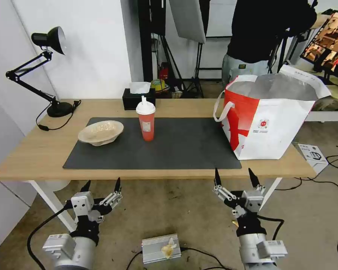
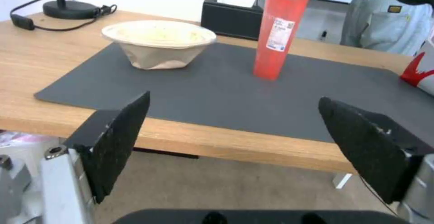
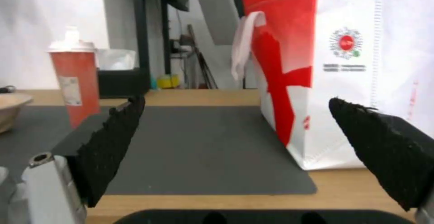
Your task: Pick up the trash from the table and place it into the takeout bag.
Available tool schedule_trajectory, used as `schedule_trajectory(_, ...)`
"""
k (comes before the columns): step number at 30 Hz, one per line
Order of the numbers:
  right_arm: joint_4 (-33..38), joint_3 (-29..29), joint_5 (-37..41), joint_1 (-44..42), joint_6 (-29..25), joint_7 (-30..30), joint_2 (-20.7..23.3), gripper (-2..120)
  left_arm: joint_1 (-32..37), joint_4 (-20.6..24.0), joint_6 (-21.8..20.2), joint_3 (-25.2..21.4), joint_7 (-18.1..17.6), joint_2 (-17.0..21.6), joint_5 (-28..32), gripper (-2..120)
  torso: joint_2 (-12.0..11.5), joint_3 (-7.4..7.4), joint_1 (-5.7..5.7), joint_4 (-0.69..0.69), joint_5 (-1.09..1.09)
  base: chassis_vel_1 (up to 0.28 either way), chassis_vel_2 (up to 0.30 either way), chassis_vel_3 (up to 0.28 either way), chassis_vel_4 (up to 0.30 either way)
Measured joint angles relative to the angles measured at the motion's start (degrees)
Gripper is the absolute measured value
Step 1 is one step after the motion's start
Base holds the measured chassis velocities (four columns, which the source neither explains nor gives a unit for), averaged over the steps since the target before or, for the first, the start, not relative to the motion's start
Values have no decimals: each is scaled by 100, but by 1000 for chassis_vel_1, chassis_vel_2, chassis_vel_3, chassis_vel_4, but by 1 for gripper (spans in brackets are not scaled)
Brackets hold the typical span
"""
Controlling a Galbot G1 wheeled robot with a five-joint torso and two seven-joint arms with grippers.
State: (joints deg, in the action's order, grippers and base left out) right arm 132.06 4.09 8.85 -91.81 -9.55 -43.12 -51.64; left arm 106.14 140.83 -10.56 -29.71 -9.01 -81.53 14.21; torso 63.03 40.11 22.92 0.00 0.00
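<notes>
On the dark grey mat of the light-wood table [image 1: 33, 157] stand two pieces of trash: a beige pulp bowl [image 1: 100, 132] [image 2: 158, 42] at the left and a red drink cup [image 1: 146, 118] [image 2: 276, 30] [image 3: 72, 78] with white lid and straw near the middle. The white-and-red takeout bag [image 1: 268, 118] [image 3: 334, 68] stands open at the table's right end, its foil lining showing. My left gripper [image 1: 101, 185] [image 2: 233, 105] is open before the table's front edge, left of centre. My right gripper [image 1: 234, 176] [image 3: 235, 110] is open too, before the edge near the bag.
A black tissue box [image 1: 138, 98] sits behind the cup and a black desk lamp [image 1: 45, 67] stands at the back left corner. A person stands behind the bag. On the floor lie a small metal box [image 1: 160, 248], a cardboard box [image 1: 312, 154] and cables.
</notes>
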Motion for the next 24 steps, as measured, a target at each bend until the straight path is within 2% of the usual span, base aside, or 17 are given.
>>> schedule_trajectory(11, 111, -13, -149, -323, 163, -112, -12, 100, 25, 30, 0, -4, 1, -16, -6, 100, 0, 0, 0, 0, 0, 0, 0, 0, 0)
schedule_trajectory(24, 42, -22, -291, -327, 162, -86, 4, 100, 36, 59, 0, -71, 21, -5, 47, 100, -1, 0, 0, 0, 0, 0, 0, 0, 0)
